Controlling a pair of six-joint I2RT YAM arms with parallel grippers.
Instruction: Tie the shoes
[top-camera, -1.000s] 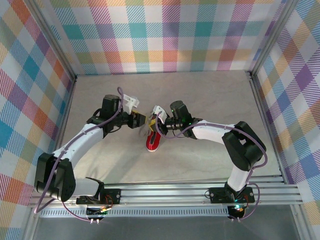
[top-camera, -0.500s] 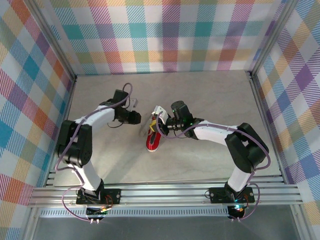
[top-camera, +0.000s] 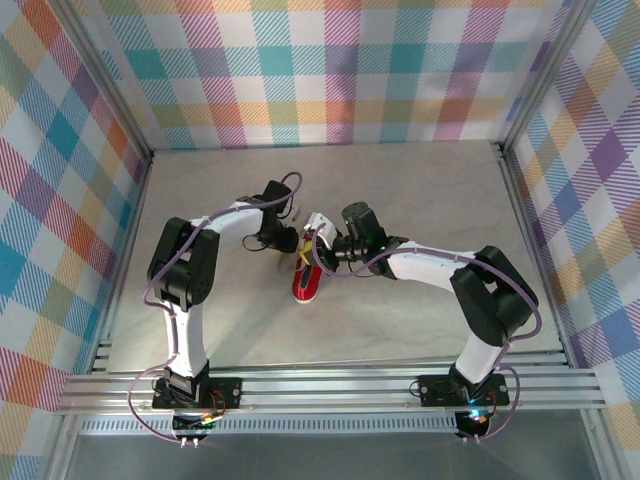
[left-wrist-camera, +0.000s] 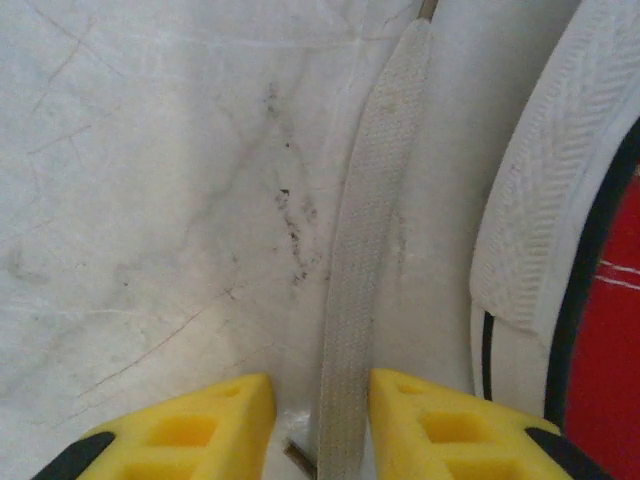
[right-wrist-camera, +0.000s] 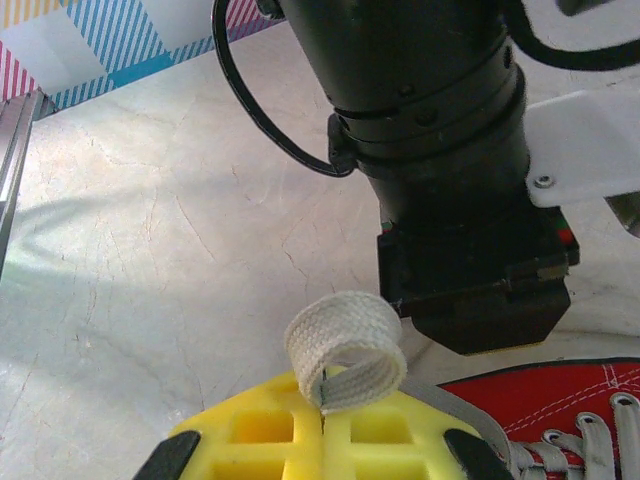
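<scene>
The red sneaker (top-camera: 307, 281) lies on the table with its heel toward the arms. In the left wrist view its white sole edge (left-wrist-camera: 545, 190) and red canvas (left-wrist-camera: 612, 330) sit at the right. A flat whitish-grey lace (left-wrist-camera: 368, 260) runs along the table and passes between the yellow fingers of my left gripper (left-wrist-camera: 322, 385), which is open and straddles it. My right gripper (right-wrist-camera: 325, 385) is shut on a small curled loop of lace (right-wrist-camera: 345, 348). Seen from above, the left gripper (top-camera: 288, 243) and the right gripper (top-camera: 316, 243) meet by the shoe's toe end.
The black body of the left arm's wrist (right-wrist-camera: 450, 200) hangs close in front of my right gripper. The pale marbled table (top-camera: 420, 190) is bounded by plaid walls (top-camera: 330, 70) at the back and sides, with a metal rail (top-camera: 330, 385) at the near edge.
The left arm has come down, bringing its gripper close to the table beside the shoe, over the lace. The right arm and the shoe have stayed put.
</scene>
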